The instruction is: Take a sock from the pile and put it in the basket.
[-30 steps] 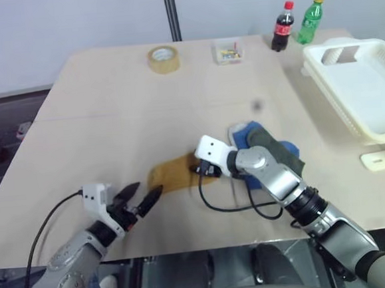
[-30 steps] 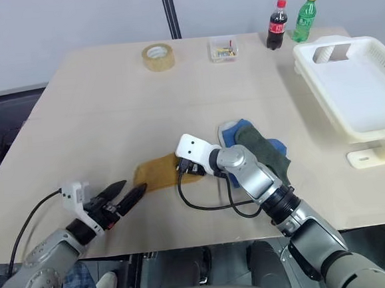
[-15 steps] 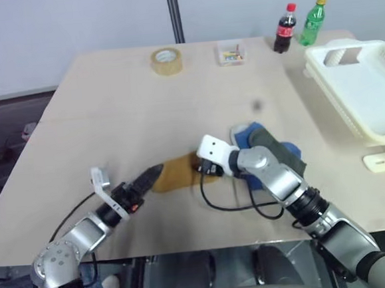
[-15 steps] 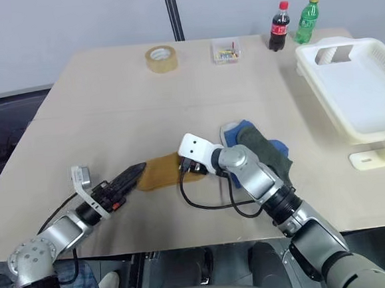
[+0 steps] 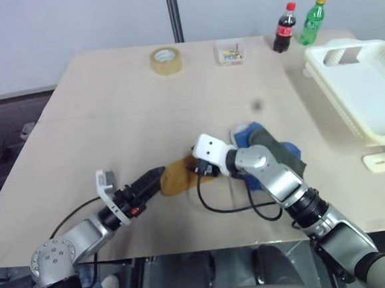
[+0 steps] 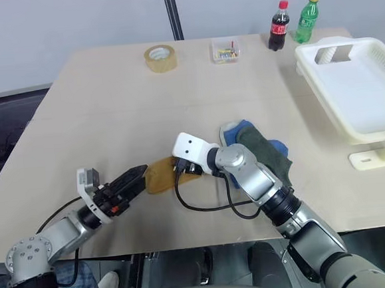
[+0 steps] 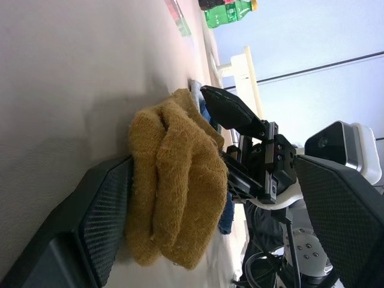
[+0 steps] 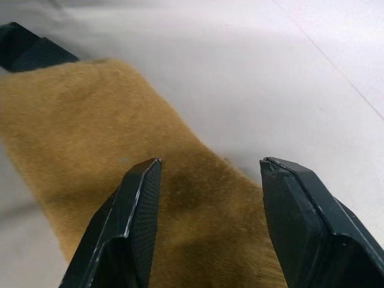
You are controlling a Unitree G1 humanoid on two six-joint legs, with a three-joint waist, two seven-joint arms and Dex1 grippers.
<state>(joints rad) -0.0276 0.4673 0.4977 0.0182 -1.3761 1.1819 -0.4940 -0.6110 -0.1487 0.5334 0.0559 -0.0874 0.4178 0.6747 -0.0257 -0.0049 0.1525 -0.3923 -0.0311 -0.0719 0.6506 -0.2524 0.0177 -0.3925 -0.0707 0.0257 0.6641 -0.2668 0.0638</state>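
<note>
Left pincer [image 7: 198, 240] first: our two black fingers stand wide apart around the near end of the mustard-yellow terry sock [image 7: 177, 186], not yet closed on it. A second ago this hand lay well short of the sock with its fingers side by side; it has since rolled and slid in, bunching the cloth into a thicker fold. That suggests we are ready to close and lift. Our right pincer [image 8: 207, 222] sits part open over the sock's far end, touching nothing firmly that we can see. Beyond, the pile [image 5: 273, 149] of blue and dark green socks lies on the pale wooden table [image 5: 110, 110]. Farthest right waits the big white slotted plastic basket [image 5: 345, 52].
</note>
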